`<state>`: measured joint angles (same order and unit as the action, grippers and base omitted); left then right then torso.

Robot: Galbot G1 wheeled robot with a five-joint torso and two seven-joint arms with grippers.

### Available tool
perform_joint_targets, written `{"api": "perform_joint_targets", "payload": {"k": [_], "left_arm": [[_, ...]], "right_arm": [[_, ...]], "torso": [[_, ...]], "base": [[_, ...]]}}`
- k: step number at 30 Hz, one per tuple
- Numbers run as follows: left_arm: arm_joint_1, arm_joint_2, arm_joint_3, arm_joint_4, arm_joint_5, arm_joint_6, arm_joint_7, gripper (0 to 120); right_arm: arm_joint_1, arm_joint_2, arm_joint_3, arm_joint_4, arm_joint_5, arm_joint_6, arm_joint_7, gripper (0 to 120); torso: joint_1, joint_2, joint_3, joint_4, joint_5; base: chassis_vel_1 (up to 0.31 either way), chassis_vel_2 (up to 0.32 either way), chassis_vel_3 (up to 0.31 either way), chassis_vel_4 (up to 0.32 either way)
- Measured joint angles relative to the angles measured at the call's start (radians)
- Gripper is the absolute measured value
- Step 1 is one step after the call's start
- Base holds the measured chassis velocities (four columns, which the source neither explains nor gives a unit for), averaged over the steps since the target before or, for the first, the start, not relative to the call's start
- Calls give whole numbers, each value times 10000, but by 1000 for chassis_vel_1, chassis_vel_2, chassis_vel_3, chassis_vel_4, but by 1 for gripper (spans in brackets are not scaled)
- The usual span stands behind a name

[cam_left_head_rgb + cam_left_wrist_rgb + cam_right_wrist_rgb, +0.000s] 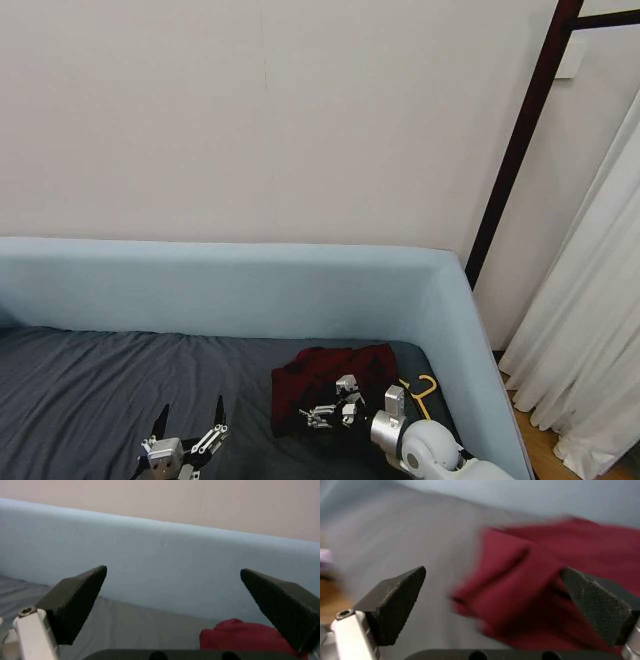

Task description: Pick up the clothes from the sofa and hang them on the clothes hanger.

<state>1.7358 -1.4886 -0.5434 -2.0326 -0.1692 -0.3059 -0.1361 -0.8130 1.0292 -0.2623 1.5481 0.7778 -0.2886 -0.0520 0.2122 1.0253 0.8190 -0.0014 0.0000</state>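
Sofa seat (100,390), right claw (492,573) spread above red garment (320,368), left claw (192,405) spread

Around the red garment (322,365), bare grey seat (100,380) is lying open toward nine o'clock. The sofa backrest (220,285) is walling off twelve, the sofa arm (470,340) is blocking three, with a yellow hanger (420,395) lying between, and the rack pole (515,150) is rising at one.

right gripper (492,572): two dark ridged fingers spread wide, garment seen between them
garment (525,592): dark red cloth, crumpled, lying in folds on the seat
sofa seat (410,528): grey fabric, under and beside the cloth
sofa back (545,495): pale blue, beyond the cloth
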Motion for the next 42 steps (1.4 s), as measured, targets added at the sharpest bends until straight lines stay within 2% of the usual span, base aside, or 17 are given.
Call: {"api": "perform_joint_targets", "payload": {"k": [1, 2, 4, 5, 6, 8, 11, 18, 24, 25, 29, 35, 42], "left_arm": [[19, 16, -16, -8, 0, -1, 0, 100], [19, 16, -16, -8, 0, -1, 0, 100], [61, 53, -47, -13, -3, -30, 0, 100], [74, 69, -56, -19, -5, -49, 0, 100], [74, 69, -56, -19, -5, -49, 0, 100], [77, 83, -59, -27, -6, -61, 0, 100], [69, 100, -58, -36, -2, -69, 0, 100], [118, 124, -57, -75, 26, -78, -2, 100], [272, 121, -148, -195, 61, -84, -7, 100], [272, 121, -148, -195, 61, -84, -7, 100], [403, 90, -252, -314, 76, -94, -18, 100], [456, 40, -260, -385, 125, -95, -23, 100], [561, -52, -280, -492, 210, -96, -29, 100]], "right_arm": [[6, -16, 15, 118, 69, -631, 830, 100], [6, -16, 15, 118, 69, -631, 830, 100], [34, -11, 143, 475, 1032, -2197, 2805, 100], [39, 28, 244, 583, 1648, -2588, 3654, 100], [39, 28, 244, 583, 1648, -2588, 3654, 100], [32, 122, 418, 583, 2368, -2562, 4512, 100], [-27, 285, 864, 381, 3014, -2092, 4981, 100], [-239, 721, 1814, -310, 3707, -1514, 5233, 100], [-282, 1685, 3550, -1636, 4517, -1256, 5203, 100], [-282, 1685, 3550, -1636, 4517, -1256, 5203, 100], [-463, 2303, 4816, -2104, 5255, -1307, 5013, 100], [-599, 2595, 5253, -2313, 5419, -1432, 4775, 100], [-636, 3004, 5581, -3356, 4956, -1287, 3625, 100]], "torso": [[0, 0, 0, -1, 1], [0, 0, 0, -1, 1], [0, 0, 0, -1, 0], [0, 0, 0, 0, -1], [0, 0, 0, 0, -1], [0, 0, 0, 0, 0], [1, 0, 0, 0, 0], [0, 0, 1, -3, 0], [0, 0, 1, -1, 1], [0, 0, 1, -1, 1], [0, 0, 1, 0, 1], [0, -1, 1, -1, 1], [0, 0, 0, -1, 0]], "base": [[0, 0, 0, 0], [0, 0, 0, 0], [0, 0, 0, 0], [0, 0, 0, 0], [0, 0, 0, 0], [0, 0, 0, 0], [0, 0, 0, 0], [0, 0, 0, 0], [0, 0, 0, 0], [0, 0, 0, 0], [0, 0, 0, 0], [0, 0, 0, 0], [0, 0, 0, 0]]}}
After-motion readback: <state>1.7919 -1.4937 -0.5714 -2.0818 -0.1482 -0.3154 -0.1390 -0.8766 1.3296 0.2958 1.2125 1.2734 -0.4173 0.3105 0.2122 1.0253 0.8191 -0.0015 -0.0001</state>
